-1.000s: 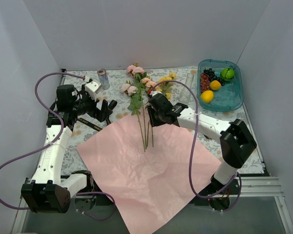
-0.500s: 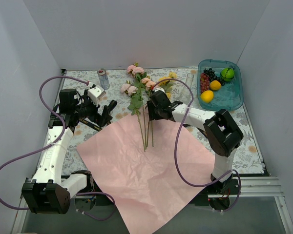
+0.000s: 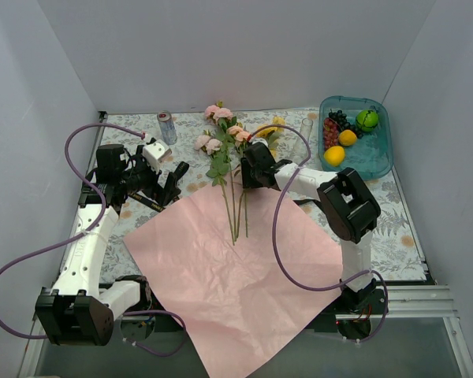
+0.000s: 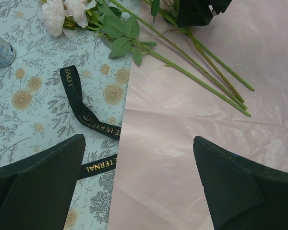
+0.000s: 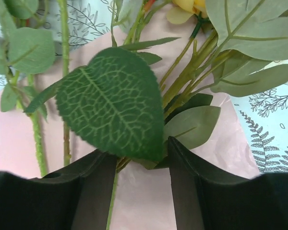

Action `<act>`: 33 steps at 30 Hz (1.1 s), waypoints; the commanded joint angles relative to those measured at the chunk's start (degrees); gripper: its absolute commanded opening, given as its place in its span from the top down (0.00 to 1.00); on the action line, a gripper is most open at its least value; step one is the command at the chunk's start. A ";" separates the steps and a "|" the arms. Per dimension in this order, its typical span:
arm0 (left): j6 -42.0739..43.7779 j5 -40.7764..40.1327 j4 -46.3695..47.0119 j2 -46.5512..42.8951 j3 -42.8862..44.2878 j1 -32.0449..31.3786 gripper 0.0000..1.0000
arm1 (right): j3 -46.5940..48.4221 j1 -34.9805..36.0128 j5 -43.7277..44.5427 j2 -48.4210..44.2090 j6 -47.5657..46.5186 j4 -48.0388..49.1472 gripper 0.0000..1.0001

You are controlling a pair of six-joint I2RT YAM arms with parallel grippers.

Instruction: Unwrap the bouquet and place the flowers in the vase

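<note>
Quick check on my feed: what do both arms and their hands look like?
Both arms are white links with black joints: left arm, right arm. A purple cable loops along each. The left hand and right hand have broad, black, wedge-shaped fingers.

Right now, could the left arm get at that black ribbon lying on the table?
Probably yes. The left gripper hangs open well above the black ribbon, which lies on the tablecloth, partly under the pink paper, with nothing between them.
</note>
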 commanded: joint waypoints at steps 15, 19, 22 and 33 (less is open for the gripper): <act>1.62 -0.26 -0.57 -2.04 0.37 0.03 0.06 | -0.51 -0.24 0.19 -8.15 0.01 6.01 0.93; 1.35 0.10 -0.39 -2.56 0.28 0.03 0.06 | -1.21 -0.24 -0.51 -11.05 0.01 6.72 0.99; 1.35 0.10 -0.22 -2.83 -0.25 0.03 0.06 | -2.17 -0.15 -0.95 -12.98 0.45 6.89 0.99; 1.44 0.27 0.14 -3.09 -1.04 0.03 0.06 | -10.77 2.39 -1.57 -23.26 -0.95 14.27 0.97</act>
